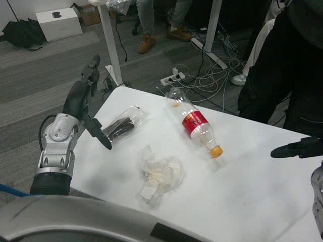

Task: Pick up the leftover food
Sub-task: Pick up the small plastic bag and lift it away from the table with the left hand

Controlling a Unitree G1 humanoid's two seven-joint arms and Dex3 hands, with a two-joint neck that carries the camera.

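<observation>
Clear-bagged leftover food (121, 126) sits left of centre on the white table (252, 191), just beside the left hand (83, 98), fingers spread, holding nothing. Right hand (299, 149) at right edge, can't tell its state.

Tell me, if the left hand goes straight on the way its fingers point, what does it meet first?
Probably nothing: the left hand points up and away past the table edge. The bagged food lies beside its thumb.

One bottle (198, 122), one food bag (122, 126), one tissue (160, 174)
</observation>
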